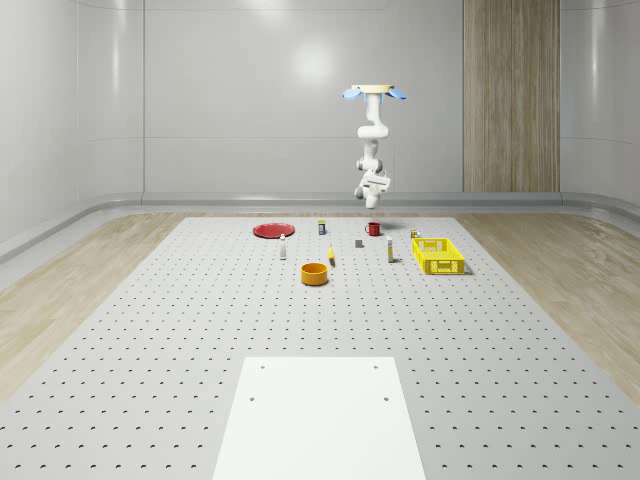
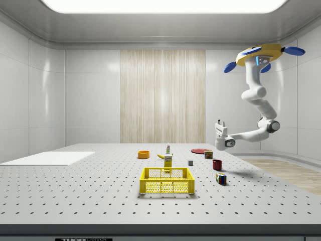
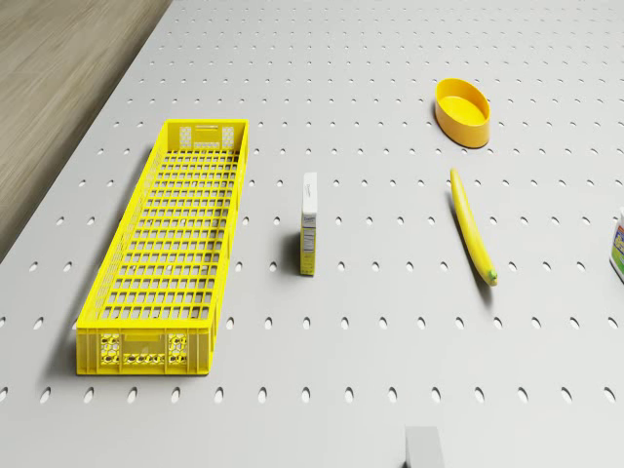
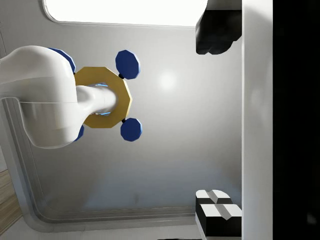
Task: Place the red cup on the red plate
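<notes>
The red cup stands upright on the perforated table, toward the far side. The red plate lies flat on the table to the whole-scene view's left of the cup, well apart from it. My drone hovers high above the cup area. The arm hangs below it with the gripper some way above the cup, turned upward. In the wrist view the gripper faces the drone, and its fingers stand wide apart with nothing between them.
A yellow crate sits to the whole-scene view's right of the cup. An orange bowl, a banana, a small box, a bottle and a colourful cube are scattered nearby. A white sheet lies at the near edge.
</notes>
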Robot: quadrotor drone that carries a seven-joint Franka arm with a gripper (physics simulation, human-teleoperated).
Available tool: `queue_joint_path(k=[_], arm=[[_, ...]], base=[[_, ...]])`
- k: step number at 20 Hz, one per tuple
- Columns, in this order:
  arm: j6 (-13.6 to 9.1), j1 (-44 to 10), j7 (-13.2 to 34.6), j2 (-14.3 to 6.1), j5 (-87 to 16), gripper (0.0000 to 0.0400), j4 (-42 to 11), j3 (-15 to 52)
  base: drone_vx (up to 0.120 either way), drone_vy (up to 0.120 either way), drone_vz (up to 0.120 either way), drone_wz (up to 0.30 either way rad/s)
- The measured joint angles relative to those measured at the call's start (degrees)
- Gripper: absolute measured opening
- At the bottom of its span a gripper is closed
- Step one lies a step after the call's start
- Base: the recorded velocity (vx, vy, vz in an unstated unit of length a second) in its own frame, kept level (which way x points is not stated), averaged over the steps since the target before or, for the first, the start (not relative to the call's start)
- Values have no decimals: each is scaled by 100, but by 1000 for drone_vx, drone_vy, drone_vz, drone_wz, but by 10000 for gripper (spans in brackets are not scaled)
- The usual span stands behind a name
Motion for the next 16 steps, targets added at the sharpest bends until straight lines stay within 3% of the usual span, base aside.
queue_joint_path(k=[2, 8, 13, 16], arm=[[18, -89, 56, -21, -399, 400, -70, 282], [129, -602, 423, -193, -2613, 400, -791, 1784], [180, -1488, 1256, -559, -5699, 400, -2444, 3591], [-36, -2309, 2012, -806, -7529, 400, -3480, 4518]], base=[[0, 0, -20, 0], [0, 0, -120, 0], [0, 0, -120, 0], [0, 0, -120, 0]])
